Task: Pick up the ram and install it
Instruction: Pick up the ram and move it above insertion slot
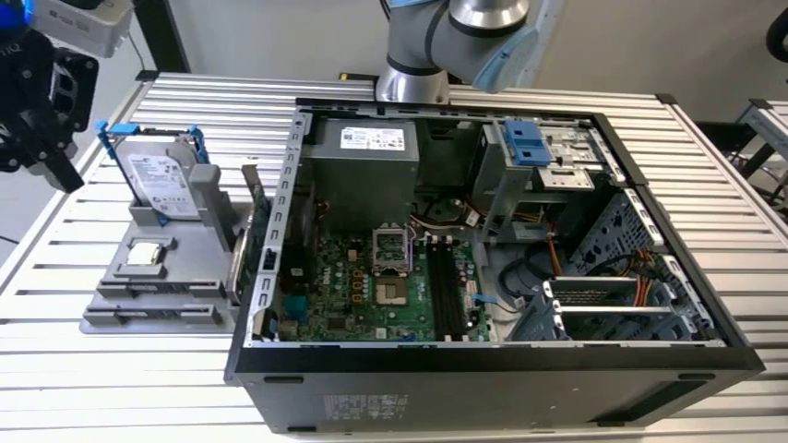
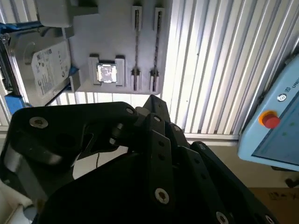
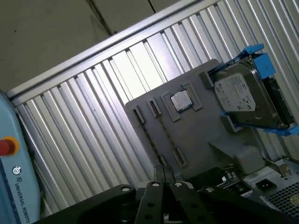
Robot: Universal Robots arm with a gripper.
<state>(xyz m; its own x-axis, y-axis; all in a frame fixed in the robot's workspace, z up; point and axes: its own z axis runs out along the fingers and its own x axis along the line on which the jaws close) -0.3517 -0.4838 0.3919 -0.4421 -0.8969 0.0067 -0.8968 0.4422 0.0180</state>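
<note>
- Aluminium slats, ribbed and silvery, make up the table (image 1: 111,388). Past its edge, the first wrist view shows a plain grey floor (image 3: 46,37).
- A pale-blue pendant (image 2: 275,126) with a red button shows beside the slats in both wrist views.
- An open black computer case (image 1: 493,378) lies on its side in the middle of the table. Its green motherboard (image 1: 357,286) and long black memory slots (image 1: 446,291) face up.
- Just beside the case, on the exterior view's left, sits a grey tray (image 1: 191,263). It holds a silver hard drive (image 1: 161,180) upright in a blue frame and a small square processor chip (image 1: 148,254).
- The ram (image 3: 166,134) appears to stand in the tray slot nearer the processor chip. It is seen edge-on as a thin dark line between two end clips, so its colour and chips cannot be made out.
- The gripper (image 3: 163,175) hangs well above the tray, out toward the exterior view's left on the side away from the case and apart from the ram. It is clenched.
</note>
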